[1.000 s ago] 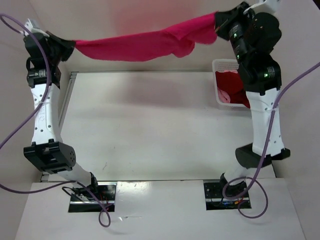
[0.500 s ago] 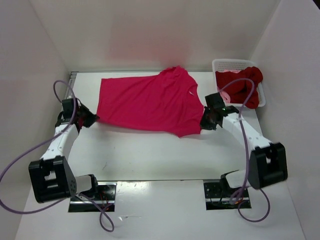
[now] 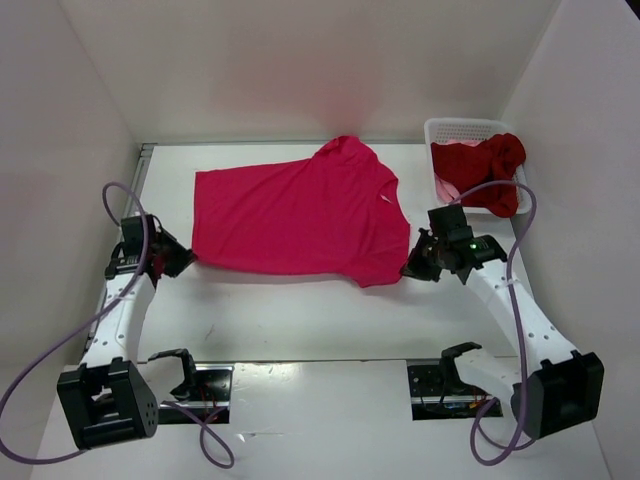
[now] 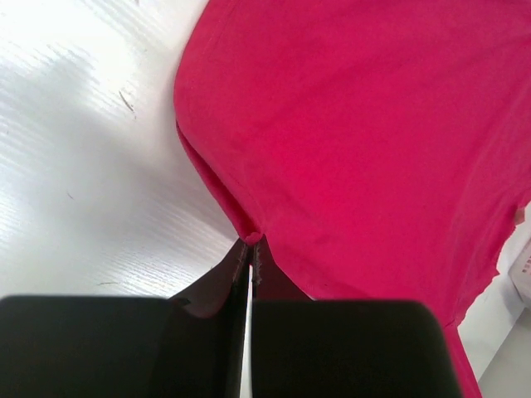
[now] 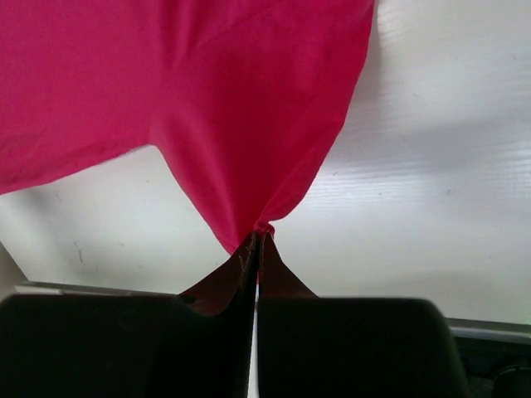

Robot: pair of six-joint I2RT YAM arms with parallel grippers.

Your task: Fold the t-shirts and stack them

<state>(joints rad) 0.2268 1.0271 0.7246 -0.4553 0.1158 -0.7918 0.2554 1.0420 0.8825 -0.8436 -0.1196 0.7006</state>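
A bright magenta-pink t-shirt (image 3: pixel 295 215) is spread over the middle of the white table, its near edge held up in the air. My left gripper (image 3: pixel 183 258) is shut on its near left corner, where the cloth (image 4: pixel 348 141) bunches at the closed fingertips (image 4: pixel 250 243). My right gripper (image 3: pixel 412 266) is shut on the near right corner, a pinched point of cloth (image 5: pixel 249 124) rising from its tips (image 5: pixel 259 234). A dark red t-shirt (image 3: pixel 490 172) hangs over the basket at the back right, with a bit of light salmon-pink t-shirt (image 3: pixel 442 188) showing under it.
A white mesh basket (image 3: pixel 460 128) stands at the back right corner against the wall. White walls close in the table on the left, back and right. The arm bases sit at the near edge.
One second ago both arms held the magenta shirt stretched high in the air. They have come down and toward the near edge, and the shirt's far part now lies on the table, its near edge still held up, pulled slightly nearer since half a second ago.
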